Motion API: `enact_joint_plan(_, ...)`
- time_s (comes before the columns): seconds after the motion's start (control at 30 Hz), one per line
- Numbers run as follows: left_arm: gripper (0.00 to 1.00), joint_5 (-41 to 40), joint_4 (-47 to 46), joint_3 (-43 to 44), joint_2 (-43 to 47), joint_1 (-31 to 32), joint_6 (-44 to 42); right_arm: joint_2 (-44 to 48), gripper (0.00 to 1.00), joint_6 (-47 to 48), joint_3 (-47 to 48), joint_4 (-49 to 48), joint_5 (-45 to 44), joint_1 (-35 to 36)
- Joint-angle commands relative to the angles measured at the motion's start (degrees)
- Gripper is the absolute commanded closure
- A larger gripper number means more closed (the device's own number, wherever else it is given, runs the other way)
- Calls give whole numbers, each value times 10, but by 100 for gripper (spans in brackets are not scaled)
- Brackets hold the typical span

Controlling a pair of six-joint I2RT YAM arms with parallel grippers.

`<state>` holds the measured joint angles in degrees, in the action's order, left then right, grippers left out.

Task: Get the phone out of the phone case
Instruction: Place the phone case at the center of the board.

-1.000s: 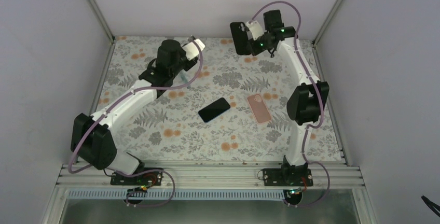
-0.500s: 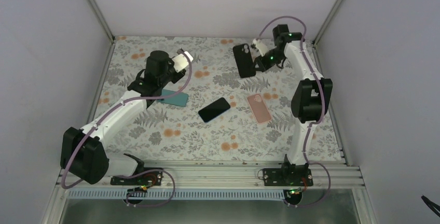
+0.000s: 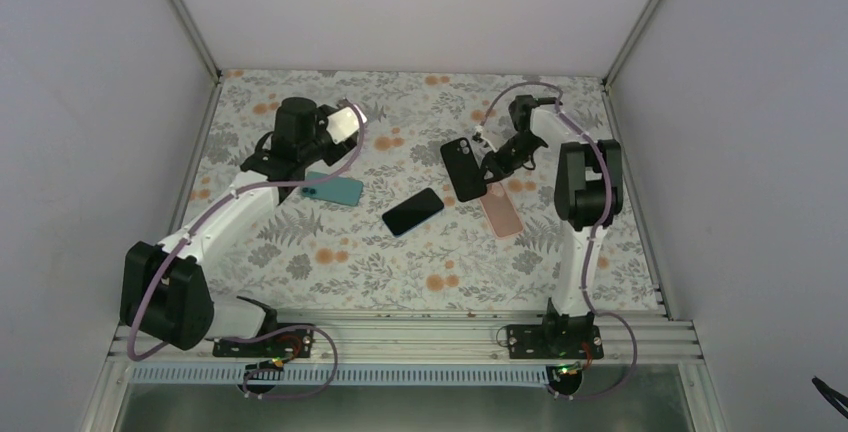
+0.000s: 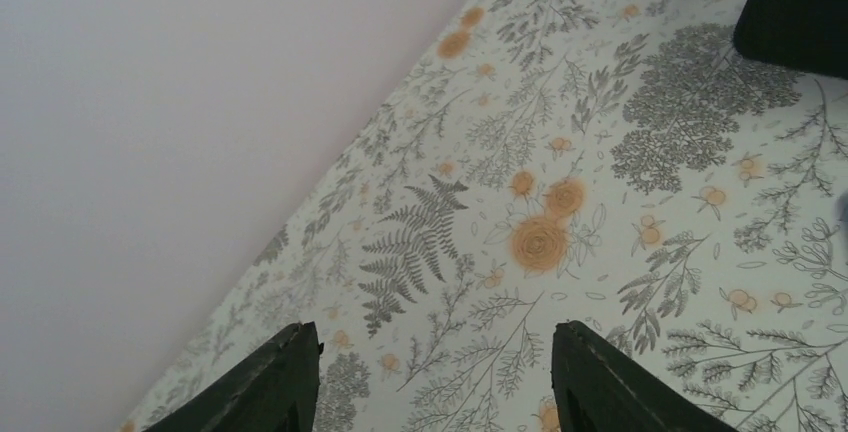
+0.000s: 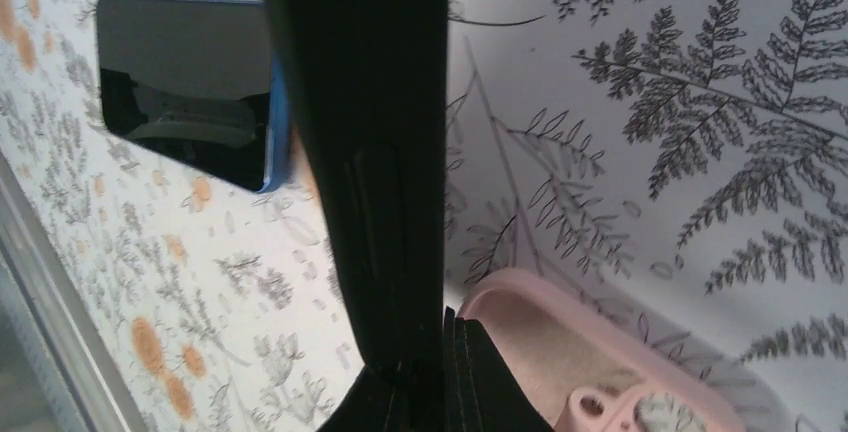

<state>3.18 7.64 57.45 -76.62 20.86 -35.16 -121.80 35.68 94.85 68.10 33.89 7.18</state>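
My right gripper (image 3: 487,164) (image 5: 445,322) is shut on the edge of a black phone case (image 3: 463,167) (image 5: 365,122). It holds the case tilted above the table, camera corner up. I cannot tell whether a phone sits inside it. A dark-screened phone (image 3: 412,211) (image 5: 185,82) with a blue edge lies flat mid-table, just left of the held case. A teal phone case (image 3: 335,189) lies on the table below my left gripper (image 3: 350,117) (image 4: 435,372), which is open with nothing between its fingers. The black case's corner (image 4: 795,7) shows in the left wrist view.
A pink phone case (image 3: 498,209) (image 5: 600,352) lies inside up, right under the held black case. White walls with metal corner posts (image 3: 180,12) enclose the flowered table (image 3: 330,272). An aluminium rail (image 3: 400,337) runs along the near edge.
My left gripper has opened, and the teal case now lies free on the table. My right arm has swung down and toward the centre with the black case.
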Motion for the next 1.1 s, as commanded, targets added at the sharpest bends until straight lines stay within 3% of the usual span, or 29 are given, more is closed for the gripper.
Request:
enact_joint_plan(0.0, 40, 61, 17, 25, 8, -21, 4, -29, 96, -16, 4, -59, 33, 6)
enact_joint_plan(0.07, 34, 76, 30, 35, 9, -26, 4, -51, 96, -19, 27, -53, 52, 8)
enact_joint_plan(0.17, 5, 87, 42, 42, 16, -29, 6, -79, 96, -20, 52, -40, 61, 14)
enact_joint_plan(0.23, 0, 92, 43, 38, 24, -31, 7, -91, 92, -20, 64, -38, 58, 17)
enact_joint_plan(0.37, 0, 96, 45, 39, 27, -35, 9, -106, 65, -30, 85, -39, 48, 18)
enact_joint_plan(0.43, 0, 101, 50, 43, 25, -36, 11, -105, 45, -34, 91, -39, 40, 18)
enact_joint_plan(0.47, 0, 104, 53, 46, 25, -36, 10, -101, 16, -37, 91, -43, 32, 18)
enact_joint_plan(0.5, 0, 107, 57, 48, 25, -36, 10, -96, 2, -40, 91, -44, 23, 17)
enact_joint_plan(0.7, 0, 116, 78, 61, 25, -41, 0, -9, 0, -47, 63, -59, -45, 18)
enact_joint_plan(0.93, 0, 155, 159, 118, 2, -44, -7, 154, 0, -41, 6, -49, -64, 17)
enact_joint_plan(1.07, 0, 144, 166, 136, -2, -46, -3, 254, 0, -66, -87, -120, -99, 12)
